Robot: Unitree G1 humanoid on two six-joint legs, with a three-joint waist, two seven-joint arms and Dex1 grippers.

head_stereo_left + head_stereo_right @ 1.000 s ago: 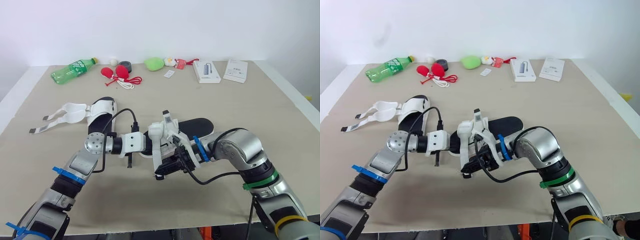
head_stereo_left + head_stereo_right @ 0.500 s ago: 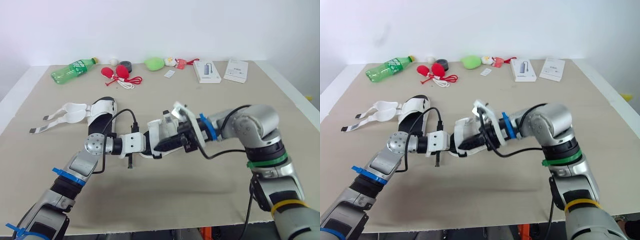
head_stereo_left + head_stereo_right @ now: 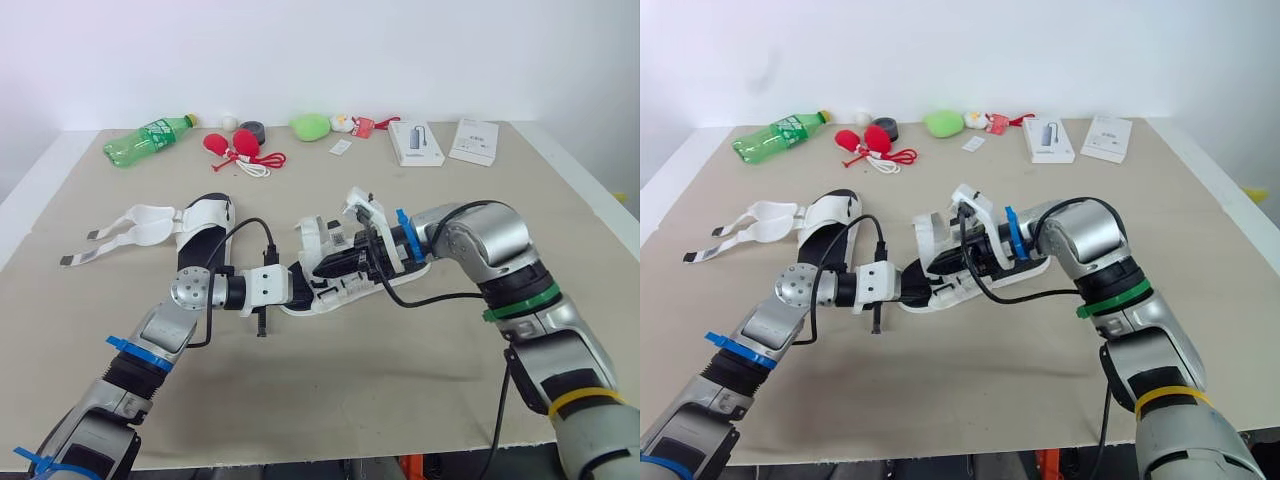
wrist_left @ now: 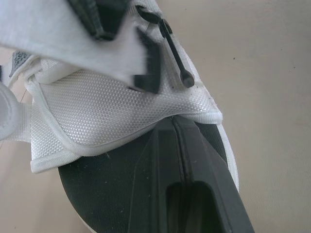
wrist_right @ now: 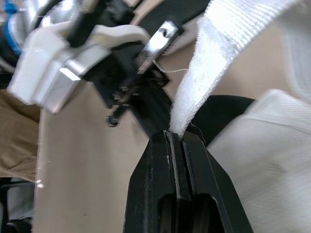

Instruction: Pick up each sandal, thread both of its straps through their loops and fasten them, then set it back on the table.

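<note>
The left pincer is clamped on the sandal. The right pincer is clamped on its strap.

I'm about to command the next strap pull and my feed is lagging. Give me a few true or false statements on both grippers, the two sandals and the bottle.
1. The right gripper is shut on a white strap of the held sandal. True.
2. The left gripper is open and clear of the held sandal. False: its fingers are closed on that sandal, over the black footbed.
3. The second sandal lies on the table to the robot's left with its straps spread out unfastened. True.
4. The green bottle stands upright beside the second sandal. False: it lies on its side at the far left of the table, well apart from it.
</note>
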